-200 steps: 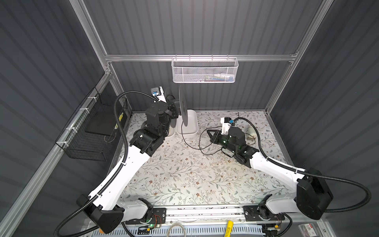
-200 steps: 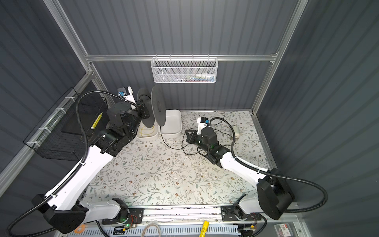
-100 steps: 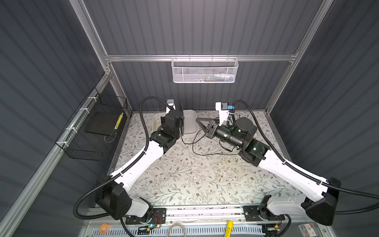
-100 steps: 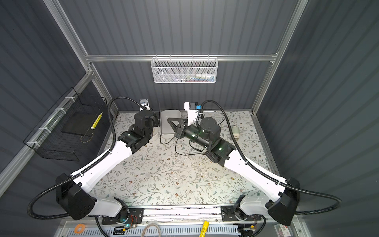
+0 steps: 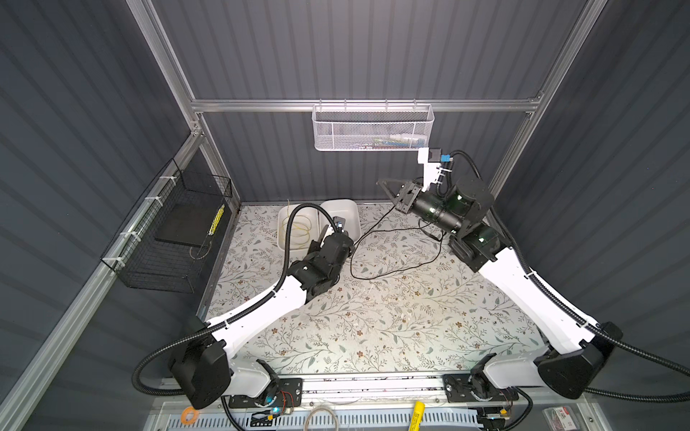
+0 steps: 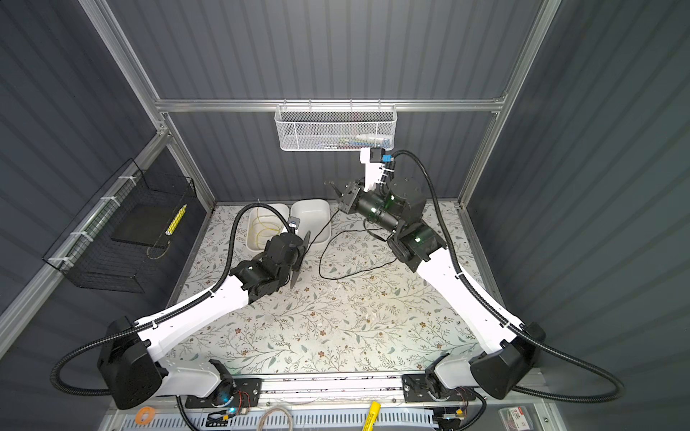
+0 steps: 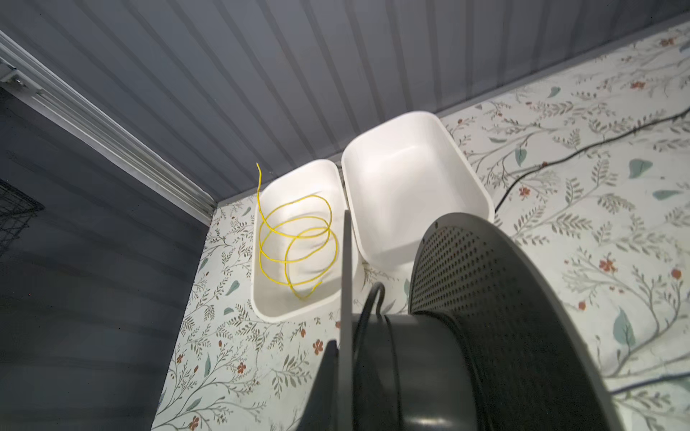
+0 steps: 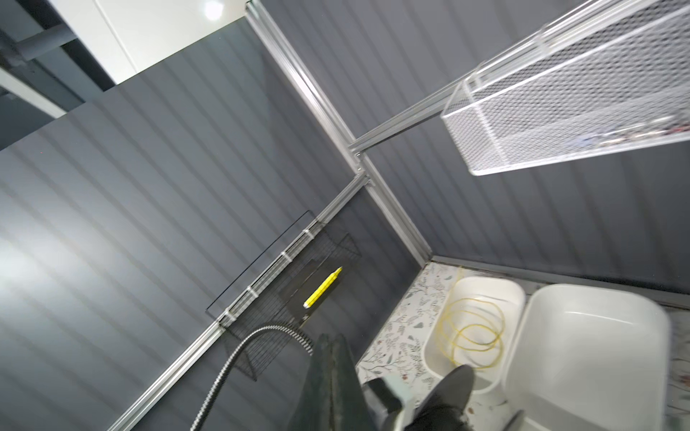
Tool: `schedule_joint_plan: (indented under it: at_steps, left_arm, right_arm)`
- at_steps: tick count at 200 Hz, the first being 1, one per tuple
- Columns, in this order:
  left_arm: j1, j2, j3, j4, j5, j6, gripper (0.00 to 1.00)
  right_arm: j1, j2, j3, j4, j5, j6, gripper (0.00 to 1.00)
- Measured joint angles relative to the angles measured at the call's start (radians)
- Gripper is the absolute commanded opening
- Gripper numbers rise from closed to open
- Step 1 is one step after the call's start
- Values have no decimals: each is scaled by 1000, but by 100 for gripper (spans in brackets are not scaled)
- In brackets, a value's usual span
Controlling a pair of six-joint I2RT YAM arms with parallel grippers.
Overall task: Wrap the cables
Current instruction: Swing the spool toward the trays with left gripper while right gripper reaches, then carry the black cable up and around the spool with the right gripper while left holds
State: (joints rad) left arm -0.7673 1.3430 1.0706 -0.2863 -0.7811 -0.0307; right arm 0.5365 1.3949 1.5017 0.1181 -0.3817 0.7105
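The cable (image 5: 392, 275) is a thin black cord. It lies in a loose loop on the floral mat and rises in a straight strand to my right gripper (image 5: 381, 184). That gripper is shut on the cable, high up near the back wall; in the right wrist view its fingers (image 8: 332, 377) are pressed together and the cord does not show. My left gripper (image 6: 294, 255) is low over the mat in front of the bins, shut on a grey spool (image 6: 301, 261). A few turns of cable (image 7: 367, 321) sit on the spool's black hub (image 7: 422, 373).
Two white bins stand at the back: an empty one (image 5: 349, 212) and one (image 7: 321, 175) holding a yellow wire coil (image 5: 298, 227). A white mesh basket (image 5: 373, 127) hangs on the back wall just above my right wrist. A black wire basket (image 5: 168, 239) hangs on the left wall.
My right gripper has risen up and back from beside the spool, drawing the cable with it. My left arm has brought the spool down and forward, away from the bins.
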Motion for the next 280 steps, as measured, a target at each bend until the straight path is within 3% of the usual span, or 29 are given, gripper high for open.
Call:
schedule_joint_plan:
  at_steps: [82,146,280]
  left_arm:
    - [-13,-167,-117,-200,20,-87,0]
    - [-13,-295,-121,-350,-62,-135,0]
    - [-12,-465,-56,-542,-242,-108,0]
  right_arm:
    - [-242,40,28,-29,-68,91,8]
    - [-411,41,81,-11,-84,155,9]
    - [-610,242,326,-54,-130,228,9]
